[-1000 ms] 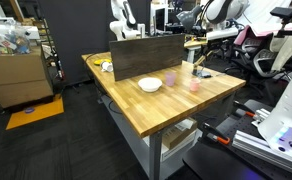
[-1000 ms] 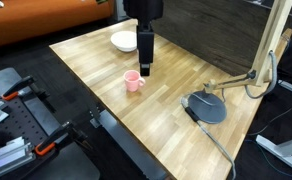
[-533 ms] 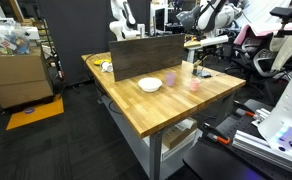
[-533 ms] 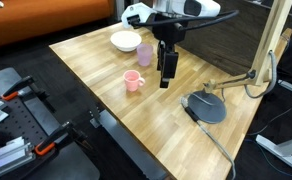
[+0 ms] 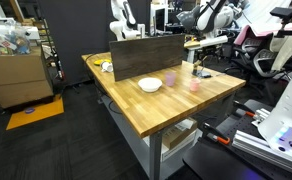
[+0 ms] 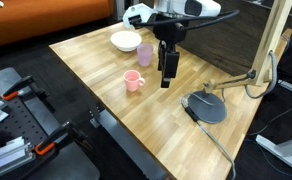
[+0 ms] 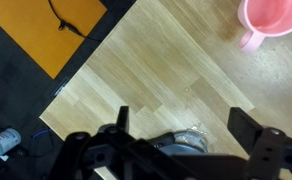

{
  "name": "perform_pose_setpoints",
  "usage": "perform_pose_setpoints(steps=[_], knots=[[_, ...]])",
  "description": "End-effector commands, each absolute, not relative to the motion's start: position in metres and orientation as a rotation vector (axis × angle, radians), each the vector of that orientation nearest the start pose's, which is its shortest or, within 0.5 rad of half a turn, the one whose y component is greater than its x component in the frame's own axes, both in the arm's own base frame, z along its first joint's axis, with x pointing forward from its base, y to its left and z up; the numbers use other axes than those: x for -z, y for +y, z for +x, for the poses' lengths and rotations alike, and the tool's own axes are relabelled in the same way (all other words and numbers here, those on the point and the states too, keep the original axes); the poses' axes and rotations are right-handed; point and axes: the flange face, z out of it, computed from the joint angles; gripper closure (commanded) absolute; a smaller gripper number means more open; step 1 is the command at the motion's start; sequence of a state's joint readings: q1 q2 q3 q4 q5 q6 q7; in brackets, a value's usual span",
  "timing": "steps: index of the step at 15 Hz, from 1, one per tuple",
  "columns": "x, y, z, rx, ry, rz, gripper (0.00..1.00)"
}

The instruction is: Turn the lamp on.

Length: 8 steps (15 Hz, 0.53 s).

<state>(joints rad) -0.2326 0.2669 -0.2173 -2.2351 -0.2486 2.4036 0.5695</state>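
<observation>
The lamp is slim and tan, with a jointed arm (image 6: 273, 45) rising at the table's right edge and a round dark grey base (image 6: 207, 107). Its bell-shaped head (image 5: 194, 42) shows in an exterior view. My gripper (image 6: 166, 80) hangs fingers-down above the wood tabletop, between a pink cup (image 6: 134, 81) and the lamp base, touching neither. In the wrist view my gripper (image 7: 186, 125) is open and empty, with the lamp base (image 7: 174, 139) low between the fingers and the pink cup (image 7: 273, 19) at the top right.
A white bowl (image 6: 126, 41) sits behind the cup, and also shows in an exterior view (image 5: 150, 85). A dark panel (image 5: 146, 55) stands along the table's back. The lamp's cable (image 6: 211, 140) runs off the front edge. An orange floor mat (image 7: 61, 35) lies beyond the table.
Between one second and half a second ago my gripper moved from above the pink cup toward the lamp base. Nothing has visibly moved since.
</observation>
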Motion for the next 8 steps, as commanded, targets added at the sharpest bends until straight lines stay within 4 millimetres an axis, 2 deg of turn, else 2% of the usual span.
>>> perform_pose_setpoints(steps=[1,4,7,8], knots=[[-0.232,-0.25,0.491,-0.106,1.31,-3.085,0.0],[-0.211,-0.263,0.497,-0.145,1.277,-3.066,0.0],[-0.185,-0.284,0.507,-0.177,1.331,-3.06,0.0],[-0.194,-0.271,0.497,-0.191,1.327,-3.061,0.0]])
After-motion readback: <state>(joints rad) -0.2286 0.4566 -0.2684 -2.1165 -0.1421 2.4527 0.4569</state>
